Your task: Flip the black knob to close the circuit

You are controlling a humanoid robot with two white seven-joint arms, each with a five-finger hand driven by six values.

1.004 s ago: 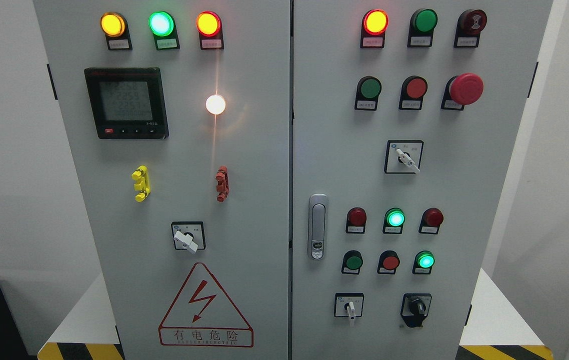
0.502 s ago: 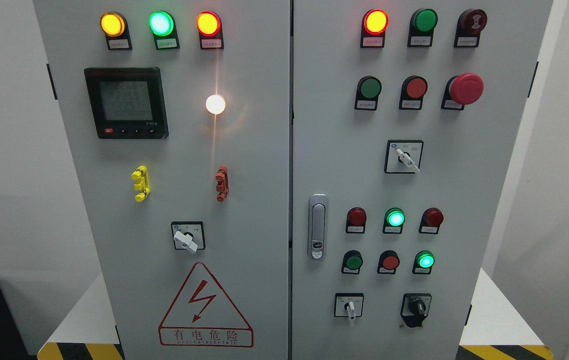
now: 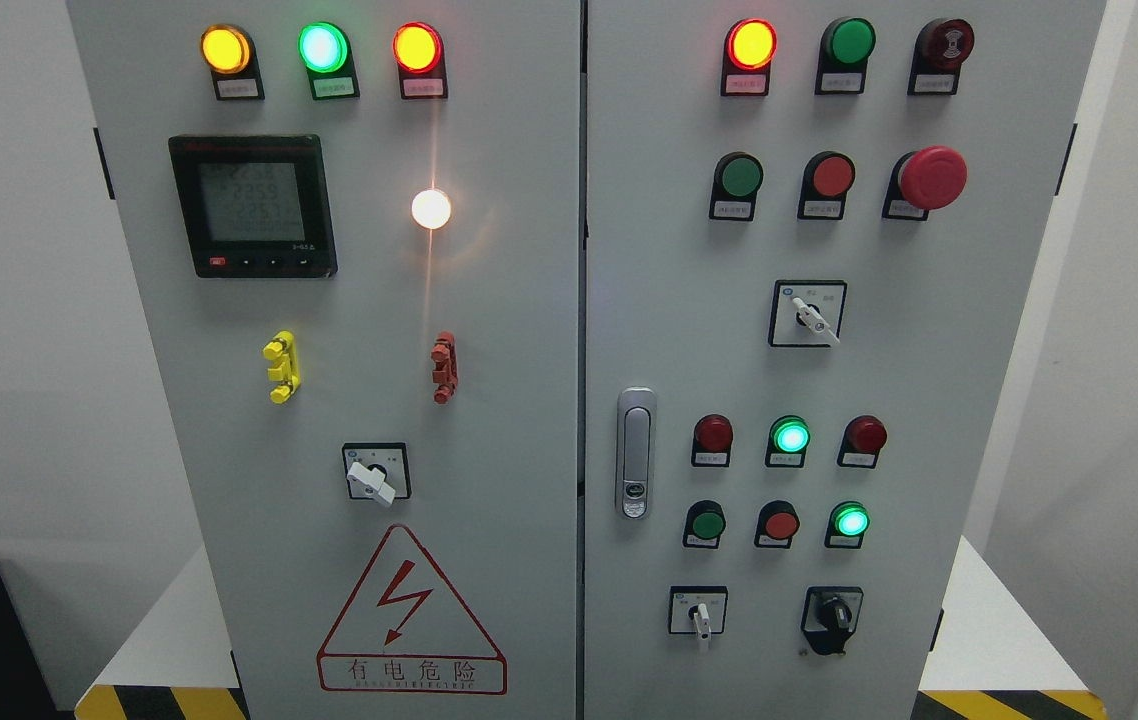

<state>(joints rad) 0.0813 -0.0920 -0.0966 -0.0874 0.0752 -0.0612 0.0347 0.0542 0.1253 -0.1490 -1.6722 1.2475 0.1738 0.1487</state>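
At the lower right of the cabinet's right door (image 3: 929,400), the black knob (image 3: 832,615) sits on its dark square plate, last control in the bottom row, well right of the door handle (image 3: 636,453). Landmark = door handle. Just right of and below the handle: white-lever selector (image 3: 699,612), then the black knob beside it. Above the knob, right of the handle: two rows of small buttons, two lit green (image 3: 791,437) (image 3: 850,521). Higher up: another white selector (image 3: 808,313) and the red mushroom stop button (image 3: 932,178). Left of the handle, on the other door: meter display (image 3: 252,205), warning triangle (image 3: 412,612), white selector (image 3: 377,474).

Neither hand in view, so hand state can't be told — no fingers visible at all. Knob untouched, pointer roughly upright, exact setting too small to read. Judgement: reach not started; the knob sits low on the panel, so a hand would likely come up from the bottom edge. Risk: neighbouring white selector is close, easy to bump or mistake.
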